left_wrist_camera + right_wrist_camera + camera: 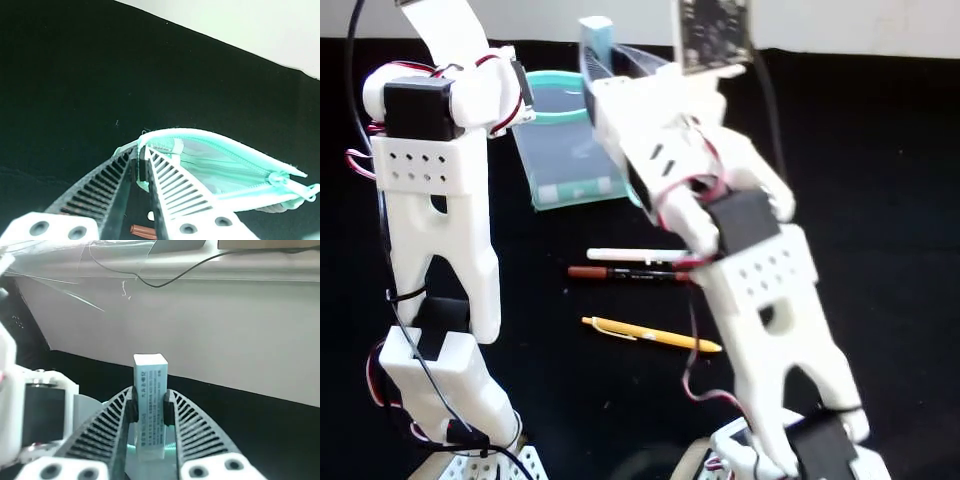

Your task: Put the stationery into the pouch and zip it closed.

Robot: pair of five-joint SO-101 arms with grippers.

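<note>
The pouch (570, 165) lies unzipped at the table's far side. The left gripper (141, 150) is pinched on its rim, evidently to hold the mouth open. The right gripper (149, 402), clamped on an eraser (149, 371), hangs over it, likely for insertion; three pens (630, 272) lie nearer.

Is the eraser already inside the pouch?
No, the eraser is clamped in the right gripper, outside the pouch.

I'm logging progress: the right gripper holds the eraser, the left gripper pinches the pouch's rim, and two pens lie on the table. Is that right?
Not quite. The high view shows three pens on the table, not two: white pen, brown pen and yellow pen. The rest stands: the right gripper holds the eraser, the left gripper pinches the rim of the pouch.
</note>
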